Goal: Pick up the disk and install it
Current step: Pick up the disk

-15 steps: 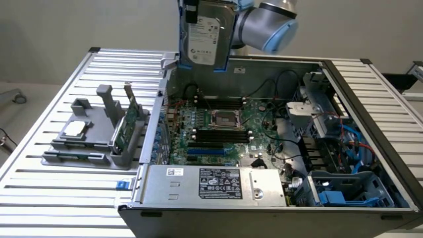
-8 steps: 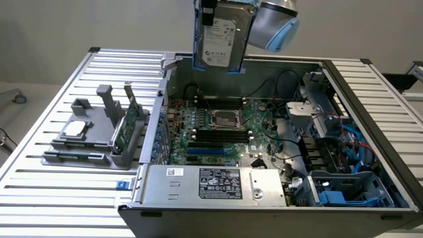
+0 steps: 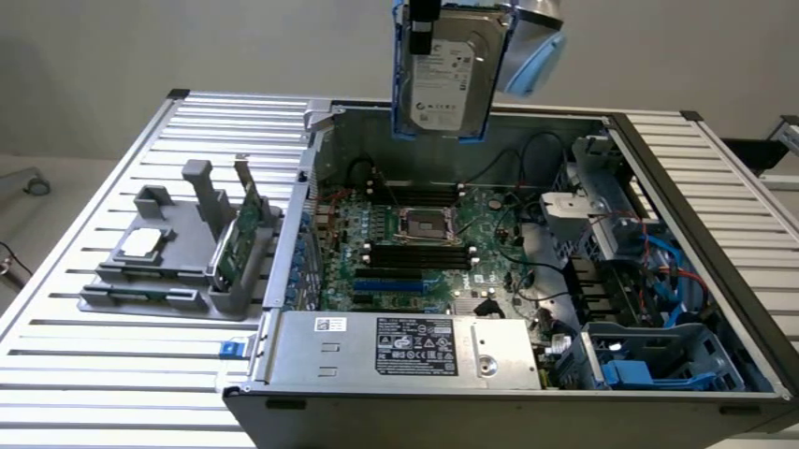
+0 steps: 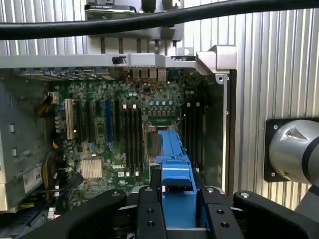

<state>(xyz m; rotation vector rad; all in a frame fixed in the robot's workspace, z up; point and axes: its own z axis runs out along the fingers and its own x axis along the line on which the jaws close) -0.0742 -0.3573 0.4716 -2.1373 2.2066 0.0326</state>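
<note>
Overhead, the flat rectangular silver-grey metal disk [image 3: 447, 79], with a white printed label and a blue plastic bracket frame, is hanging upright above the open grey metal computer case [image 3: 652, 140]. The black gripper [image 4: 174, 199] is clamping 2 matte fingers [image 4: 149, 211] against the frame's smooth blue edges, over the green motherboard [image 3: 413, 245].

I read the disk [image 3: 447, 75] as dull grey metal, blue plastic edging; the tabletop [image 3: 125, 374], ribbed matt metal.
</note>
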